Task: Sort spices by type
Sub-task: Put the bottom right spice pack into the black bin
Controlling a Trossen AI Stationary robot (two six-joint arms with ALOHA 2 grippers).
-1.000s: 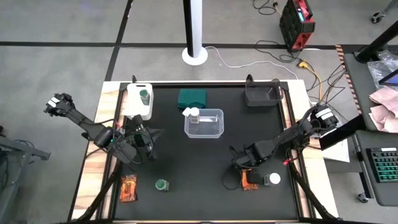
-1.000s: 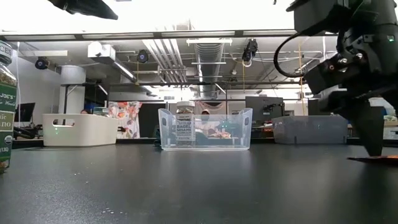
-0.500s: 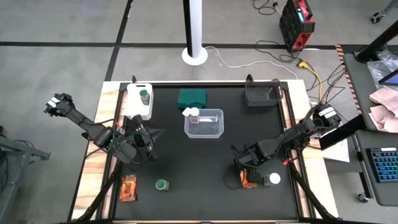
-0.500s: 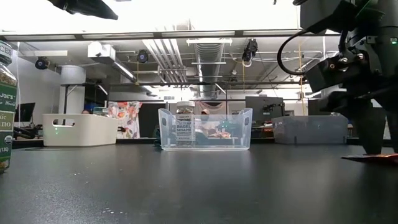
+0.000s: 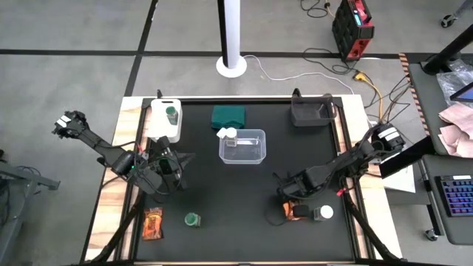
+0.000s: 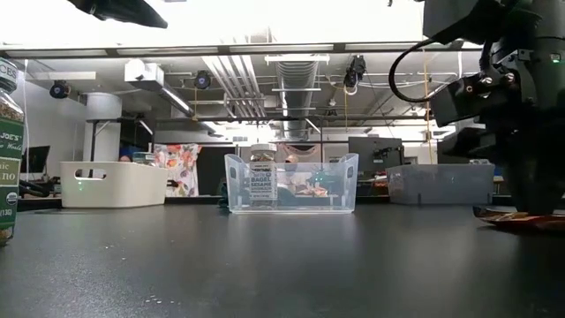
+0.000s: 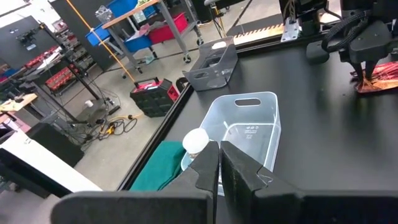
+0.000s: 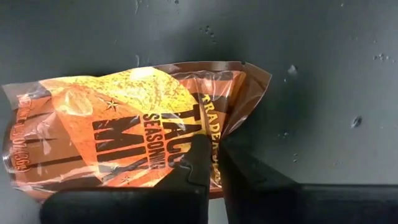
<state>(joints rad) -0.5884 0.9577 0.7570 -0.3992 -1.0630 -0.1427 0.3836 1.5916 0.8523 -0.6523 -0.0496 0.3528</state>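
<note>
My right gripper (image 5: 290, 209) points down, shut on an orange-red spice packet (image 8: 124, 118) that lies near the table's front right. A white-lidded jar (image 5: 323, 213) stands just to the packet's right. Another orange packet (image 5: 154, 223) and a green-lidded jar (image 5: 192, 219) sit at the front left. A second green-lidded jar (image 5: 171, 112) stands in the white bin (image 5: 164, 129). Another white-lidded jar (image 5: 228, 134) stands in the clear bin (image 5: 255, 151). My left gripper (image 5: 176, 164) hangs shut above the table's left side, holding nothing. My right gripper pinches the packet between its two fingers at one long edge (image 8: 186, 140), toward the end printed with the brand name. The fingers come from above, pointing almost straight down. The rest of the packet (image 6: 516, 218) lies on the black table.
A dark green folded cloth (image 5: 229, 116) lies at the back centre, next to the clear bin. A dark grey bin (image 5: 310, 112) stands at the back right. Open black table stretches between the two arms and along the front centre.
My right gripper has shut its fingers on the orange packet's edge, staying over the same spot and tipping slightly. My left arm has kept still.
</note>
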